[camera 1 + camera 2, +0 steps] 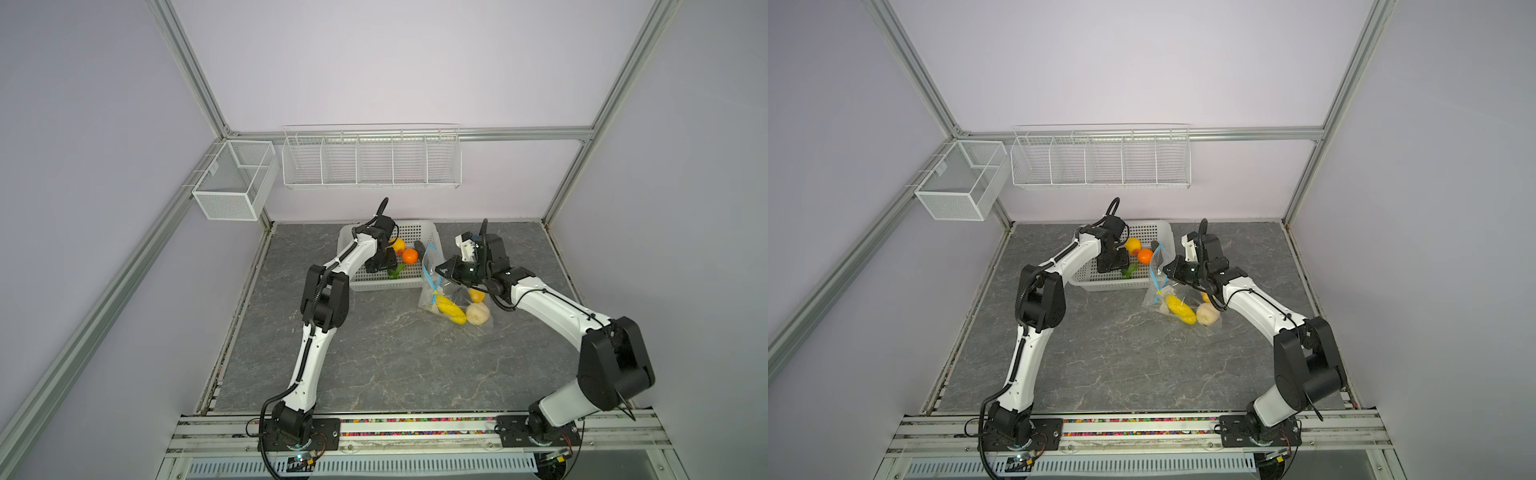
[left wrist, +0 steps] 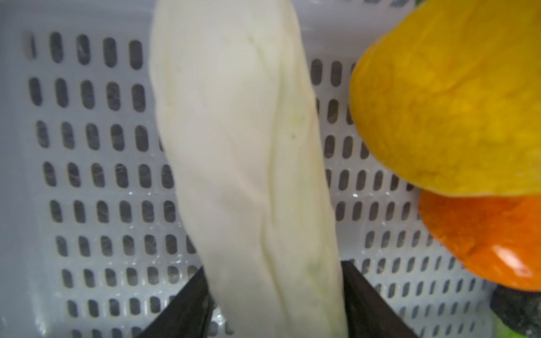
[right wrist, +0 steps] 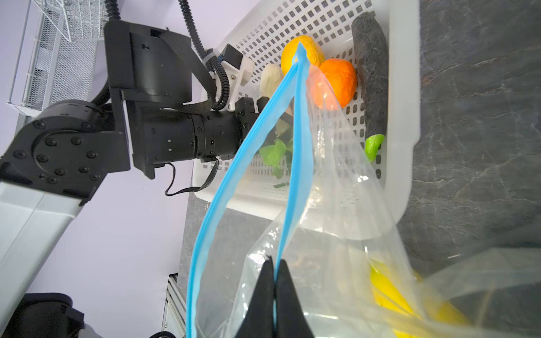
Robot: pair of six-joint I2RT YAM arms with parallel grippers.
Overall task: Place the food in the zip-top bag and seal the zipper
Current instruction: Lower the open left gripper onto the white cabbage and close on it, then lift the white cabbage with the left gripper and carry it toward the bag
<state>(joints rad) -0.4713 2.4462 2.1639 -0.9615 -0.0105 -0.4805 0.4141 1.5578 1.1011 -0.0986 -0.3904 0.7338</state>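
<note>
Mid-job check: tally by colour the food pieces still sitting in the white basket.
yellow piece: 1
orange piece: 1
white piece: 1
dark piece: 1
Total in the basket: 4

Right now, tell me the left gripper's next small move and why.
Probably close the left gripper on the white vegetable piece: its fingers flank it in the perforated basket, while the right gripper holds the zip-top bag open at its mouth.
</note>
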